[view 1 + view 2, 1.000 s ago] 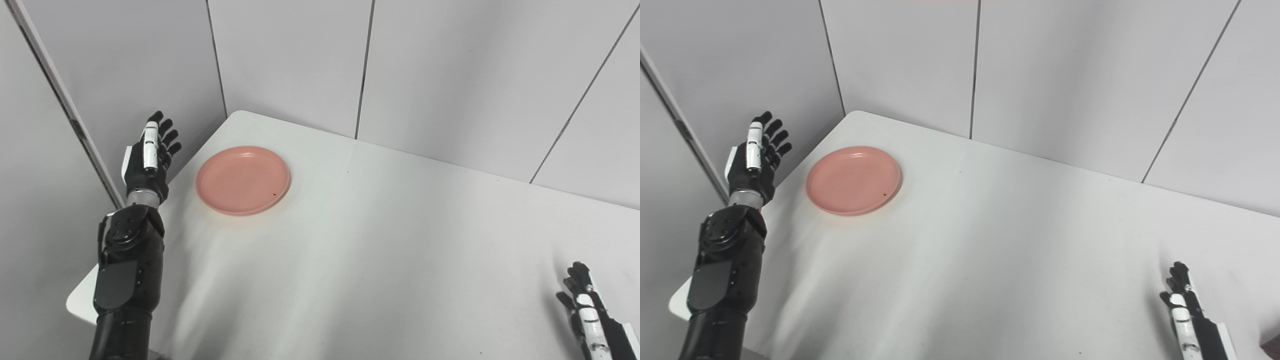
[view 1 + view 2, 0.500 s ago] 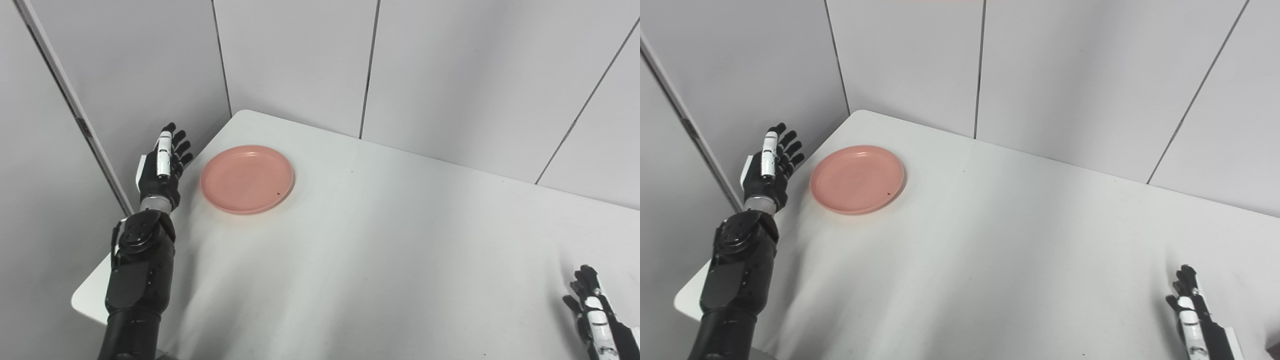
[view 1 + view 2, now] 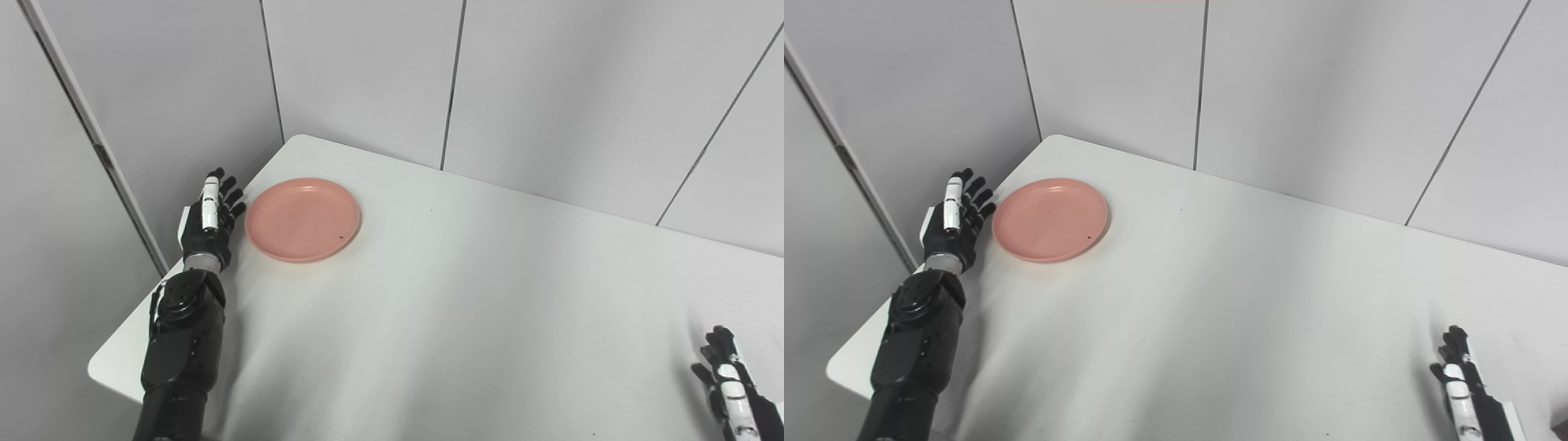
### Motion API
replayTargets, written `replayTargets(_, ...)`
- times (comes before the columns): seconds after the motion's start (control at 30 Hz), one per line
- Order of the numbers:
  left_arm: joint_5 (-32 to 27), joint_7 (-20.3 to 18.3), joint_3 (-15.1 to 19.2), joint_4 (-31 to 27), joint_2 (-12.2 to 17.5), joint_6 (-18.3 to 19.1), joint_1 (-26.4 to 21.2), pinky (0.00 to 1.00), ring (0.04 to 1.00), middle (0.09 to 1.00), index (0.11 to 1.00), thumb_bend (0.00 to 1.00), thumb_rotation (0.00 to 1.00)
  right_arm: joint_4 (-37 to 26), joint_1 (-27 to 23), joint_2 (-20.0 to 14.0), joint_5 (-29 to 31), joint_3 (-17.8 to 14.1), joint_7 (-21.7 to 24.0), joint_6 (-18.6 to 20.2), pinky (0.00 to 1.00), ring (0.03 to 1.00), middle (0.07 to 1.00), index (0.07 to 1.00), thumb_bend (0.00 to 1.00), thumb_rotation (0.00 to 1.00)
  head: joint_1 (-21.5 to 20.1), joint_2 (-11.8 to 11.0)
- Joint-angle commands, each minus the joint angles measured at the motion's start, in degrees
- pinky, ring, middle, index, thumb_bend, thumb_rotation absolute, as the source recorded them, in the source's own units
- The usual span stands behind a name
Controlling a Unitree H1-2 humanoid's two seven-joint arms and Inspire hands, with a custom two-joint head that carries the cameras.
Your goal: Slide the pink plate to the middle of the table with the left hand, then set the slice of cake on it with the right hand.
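Note:
A pink plate [image 3: 302,219] lies flat near the table's far left corner, with nothing on it. My left hand [image 3: 210,217] stands open just left of the plate's rim, fingers straight and pointing away, close to the rim; contact cannot be told. My right hand [image 3: 1462,380] is open at the bottom right, low over the table, partly cut off by the picture's edge. A dark brown piece, likely the slice of cake, shows at the right edge of the right eye view.
The white table [image 3: 465,306] has a rounded left edge right beside my left forearm [image 3: 180,343]. Grey wall panels [image 3: 367,67] stand behind the table and along its left side.
My left hand has moved down beside the plate's rim. The camera shifted slightly. The right hand and the plate stayed put.

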Motion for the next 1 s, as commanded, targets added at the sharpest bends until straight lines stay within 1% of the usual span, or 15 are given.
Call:
replayTargets(0.0, 0.08, -0.29, -0.35, -0.15, 1.0, -1.37, -0.98, 0.89, 0.916, 0.93, 0.917, 0.31, 1.0, -1.47, 0.43, -0.86, 0.47, -0.84, -0.07, 1.06, 1.0, 1.0, 1.0, 0.997, 0.24, 1.0, -0.01, 0.11)
replayTargets(0.07, 0.08, -0.71, -0.63, 0.5, 0.92, -2.0, -0.88, 0.89, 0.916, 0.929, 0.919, 0.31, 1.0, -1.15, 0.41, -1.02, 0.29, -0.74, -0.03, 0.43, 1.0, 1.0, 1.0, 0.997, 0.23, 1.0, -0.01, 0.11)
replayTargets(0.2, -0.15, -2.03, -1.56, 1.9, 0.6, -3.56, -0.8, 0.91, 0.932, 0.945, 0.935, 0.31, 1.0, -1.87, 0.52, -1.01, 0.36, -0.75, -0.21, 2.03, 1.0, 1.0, 1.0, 0.998, 0.24, 1.0, -0.04, 0.17)
replayTargets(0.27, 0.08, -1.79, -2.21, 1.96, 0.21, -3.28, -0.96, 0.92, 0.934, 0.943, 0.933, 0.32, 1.0, -2.0, 0.57, -0.71, 0.83, -0.92, -0.29, 2.17, 1.0, 1.0, 1.0, 0.995, 0.23, 1.0, -0.14, 0.33)
replayTargets(0.33, 0.33, -1.85, -3.01, 2.41, -0.07, -3.39, -1.15, 0.92, 0.934, 0.935, 0.925, 0.32, 1.0, -1.26, 0.52, -0.8, 0.13, -0.76, -0.43, 0.58, 1.0, 1.0, 1.0, 0.993, 0.23, 1.0, -0.23, 0.33)
replayTargets(0.57, 0.93, -2.34, -6.39, 2.66, -1.13, -2.66, -1.97, 0.91, 0.911, 0.923, 0.902, 0.34, 1.0, -1.46, 0.43, -0.57, -0.23, -0.54, -0.58, 0.62, 1.0, 1.0, 1.0, 0.993, 0.24, 1.0, -1.04, 0.63)
replayTargets(0.67, 1.36, -3.19, -8.77, 2.42, -1.89, -1.91, -2.65, 0.94, 0.927, 0.936, 0.92, 0.33, 1.0, -1.42, 0.46, -0.43, -0.48, -0.45, -0.71, 0.02, 1.0, 1.0, 1.0, 0.994, 0.24, 1.0, -1.68, 0.77)
replayTargets(0.73, 2.4, -3.21, -10.5, 2.81, -2.41, -1.75, -3.24, 0.92, 0.922, 0.936, 0.925, 0.33, 1.0, -1.25, 0.49, -0.28, -0.53, -0.42, -0.84, -0.45, 1.0, 1.0, 1.0, 0.99, 0.25, 1.0, -1.94, 0.85)
replayTargets(0.8, 2.72, -3.24, -11.61, 3.11, -2.96, -1.45, -3.82, 0.9, 0.909, 0.923, 0.908, 0.34, 1.0, -1.42, 0.56, -0.13, -0.21, -0.41, -0.74, -0.22, 1.0, 1.0, 1.0, 0.991, 0.25, 1.0, -2.21, 0.91)
replayTargets(0.97, 3.32, -3.09, -13.91, 2.81, -4.45, -0.45, -4.86, 0.9, 0.915, 0.93, 0.915, 0.34, 1.0, -2.58, 0.75, 0.32, -1.17, -0.18, -1.58, 1.13, 1.0, 1.0, 1.0, 0.991, 0.23, 1.0, -3.07, 1.12)
